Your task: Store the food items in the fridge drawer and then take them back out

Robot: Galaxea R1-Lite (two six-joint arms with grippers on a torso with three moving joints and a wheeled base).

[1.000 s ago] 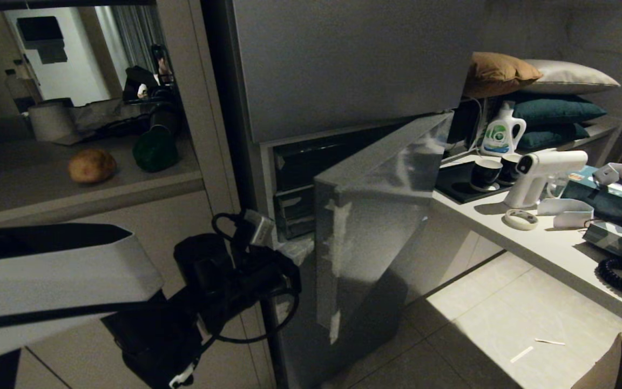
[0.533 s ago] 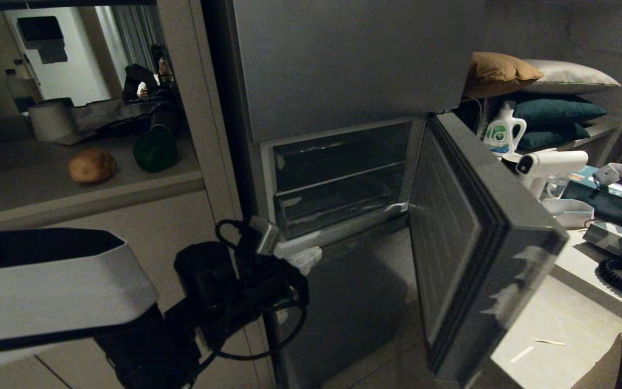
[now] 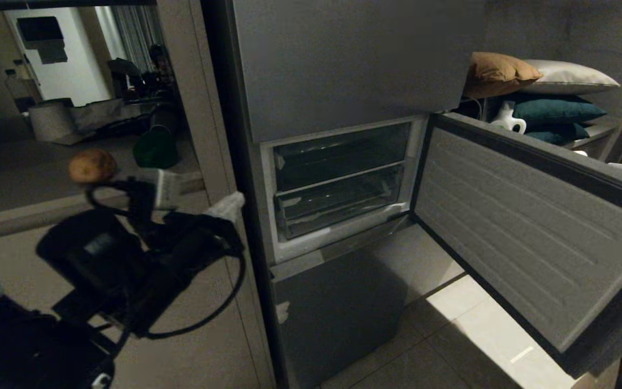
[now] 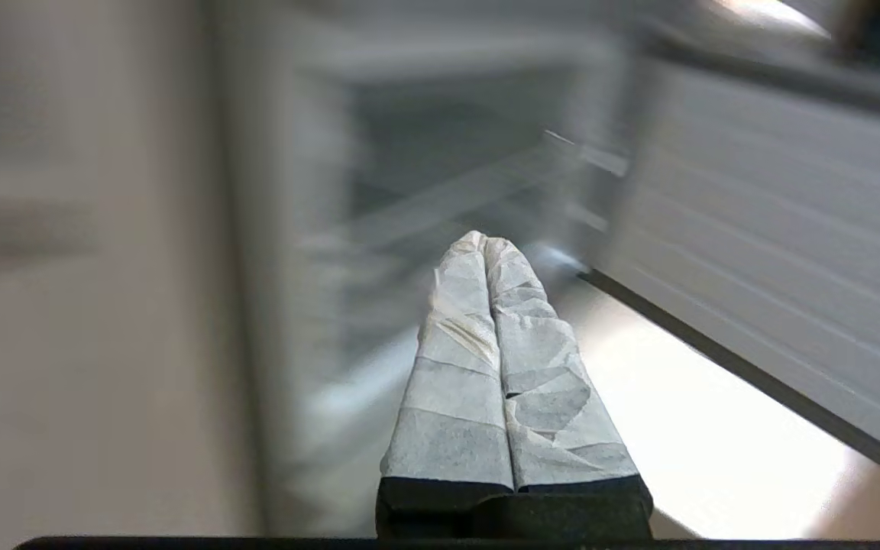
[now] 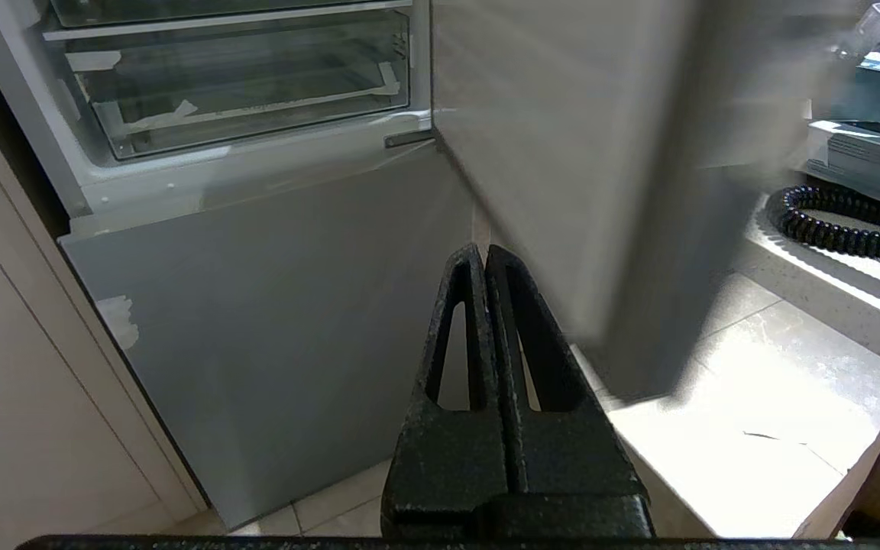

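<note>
The left tool (image 3: pixel 230 205) hangs nearest the camera, just left of the fridge's open compartment (image 3: pixel 343 178), its taped white fingers (image 4: pixel 486 305) pressed flat together and holding nothing; black cable loops around the wrist behind it. The right tool (image 5: pixel 483 263) is out of the head view; its own camera shows its black fingers pressed together too, empty, pointing at the plain grey lower panel (image 5: pixel 272 305) under that compartment, above the pale tiled floor (image 3: pixel 484 346).

The fridge door (image 3: pixel 527 232) is swung wide to the right of the compartment, its ribbed inner face turned up toward the camera. Inside the compartment sit two stacked clear drawers (image 3: pixel 338 200); the lower one carries whitish tape scraps along its front edge. Whether either drawer is pulled out at all cannot be told from here, and nothing is seen lying in them.

Left of the compartment and farther back, past the cabinet upright, the potato (image 3: pixel 92 166) and the dark green pepper (image 3: pixel 155 148) rest on the bench (image 3: pixel 19 183), near each other but apart. A paper roll (image 3: pixel 51 121) stands beyond them. Right of the compartment, behind the door's top edge, pillows (image 3: pixel 548 92) are piled on a shelf.
</note>
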